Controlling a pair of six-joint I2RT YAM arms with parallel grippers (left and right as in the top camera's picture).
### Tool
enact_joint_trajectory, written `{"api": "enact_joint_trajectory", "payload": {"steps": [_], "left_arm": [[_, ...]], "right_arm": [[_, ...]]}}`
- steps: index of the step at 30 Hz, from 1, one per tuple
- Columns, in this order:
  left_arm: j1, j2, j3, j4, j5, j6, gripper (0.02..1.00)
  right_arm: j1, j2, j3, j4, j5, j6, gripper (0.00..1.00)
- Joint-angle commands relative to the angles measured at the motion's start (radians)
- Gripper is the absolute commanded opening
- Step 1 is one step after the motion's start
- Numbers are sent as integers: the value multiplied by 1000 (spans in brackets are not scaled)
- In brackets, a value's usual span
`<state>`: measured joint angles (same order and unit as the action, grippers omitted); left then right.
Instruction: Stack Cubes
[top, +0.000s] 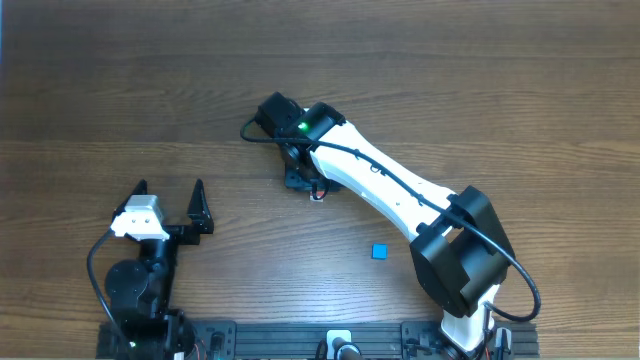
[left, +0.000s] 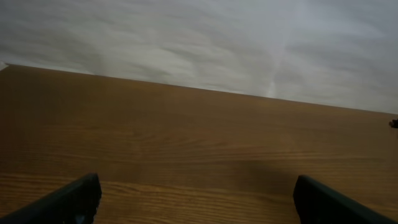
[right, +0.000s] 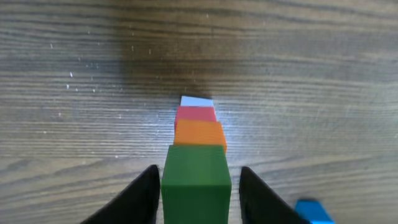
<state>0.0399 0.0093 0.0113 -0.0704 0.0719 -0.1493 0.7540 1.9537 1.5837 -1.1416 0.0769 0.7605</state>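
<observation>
A leaning column of cubes stands mid-table: white (right: 196, 101) at the base, then red (right: 196, 114), orange (right: 199, 134) and green (right: 196, 180) on top. My right gripper (right: 198, 171) is lowered over it, its fingers (right: 140, 193) standing on either side of the green cube with a thin gap on each side, so it is open. From above, the right gripper (top: 300, 178) hides most of the stack (top: 317, 195). A small blue cube (top: 379, 251) lies alone on the table nearer the right arm's base, and is the blue cube (right: 311, 211) in the right wrist view. My left gripper (top: 170, 203) rests open near its base.
The wooden table (top: 480, 90) is bare around the stack. The left wrist view looks across the bare table (left: 186, 143) toward a pale wall (left: 199, 37). The right arm's white link (top: 390, 190) slants across the middle.
</observation>
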Motion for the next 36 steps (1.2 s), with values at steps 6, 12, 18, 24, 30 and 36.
{"api": "enact_joint_trajectory", "payload": {"steps": [6,12,18,24,30,36], "left_arm": [[4,-6,-5,-1,6,14,998],[4,-6,-5,-1,6,14,1000],[4,-6,-5,-1,6,14,1000],[4,-6,-5,-1,6,14,1000],[4,-6,-5,-1,6,14,1000],[4,-6,-5,-1,6,14,1000]], "right_arm": [[-7,12,-9,2,19,10,993],[7,-8,5,21,28,-12,991],[34,-134,81,0,30,-128,993],[38,-321,73,-159,55,-179,991],[37,-523,-232,-188,70,-91,993],[35,-592,-533,-23,5,-28,993]]}}
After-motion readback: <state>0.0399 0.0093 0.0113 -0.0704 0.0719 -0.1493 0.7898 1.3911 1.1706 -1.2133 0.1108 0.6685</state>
